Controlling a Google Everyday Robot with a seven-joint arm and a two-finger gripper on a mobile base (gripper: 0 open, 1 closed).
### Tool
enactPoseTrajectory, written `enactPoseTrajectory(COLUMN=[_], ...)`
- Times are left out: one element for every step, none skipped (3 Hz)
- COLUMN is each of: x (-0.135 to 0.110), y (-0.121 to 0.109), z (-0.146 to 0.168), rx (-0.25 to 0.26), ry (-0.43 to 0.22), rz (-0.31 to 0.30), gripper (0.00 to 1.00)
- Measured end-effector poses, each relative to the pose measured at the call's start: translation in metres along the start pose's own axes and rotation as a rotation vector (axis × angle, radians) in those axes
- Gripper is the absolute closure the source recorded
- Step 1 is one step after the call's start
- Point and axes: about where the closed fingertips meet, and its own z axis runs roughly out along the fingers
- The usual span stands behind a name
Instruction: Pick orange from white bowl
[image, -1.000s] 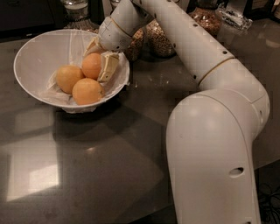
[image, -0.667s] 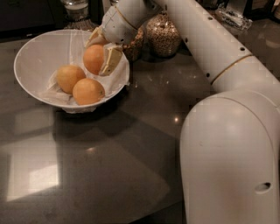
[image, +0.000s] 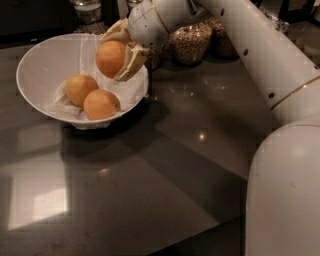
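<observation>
While two paler fruits lie low in the white bowl (image: 31, 59), the orange (image: 107, 59) hangs over the bowl's right rear part, clamped in the gripper (image: 114, 56). The jaws are closed on it. One cream-coloured jaw curves across its top and the other runs down its right side and under it, both pressed against the skin.

The orange is round and smooth, a deep reddish-orange, clearly darker than the two in the bowl. Its left face is brightly lit, and its right edge is hidden behind the lower jaw. It sits above and to the right of the other fruits, touching neither. Its underside clears the crinkled white lining (image: 131, 92).

Below it, the left fruit (image: 80, 89) is a yellowish orange, and the front fruit (image: 101, 104) lies just beside it, the two touching. Both rest on the lining near the bowl's middle.

The bowl is wide, shallow and thin-rimmed, and stands on a dark glossy tabletop (image: 150, 195). The white arm (image: 260, 55) reaches in from the upper right. Just behind the gripper stands a grain jar (image: 191, 44).
</observation>
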Motion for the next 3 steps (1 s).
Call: enactPoseTrajectory(x=[-0.02, -0.036, -0.036], y=[-0.003, -0.008, -0.008], z=[-0.002, 0.003, 0.004], rx=[0.029, 0.042, 0.041], ry=[-0.064, -0.123, -0.124], rz=[-0.027, -0.05, -0.05], gripper=[1.0, 1.0, 1.0])
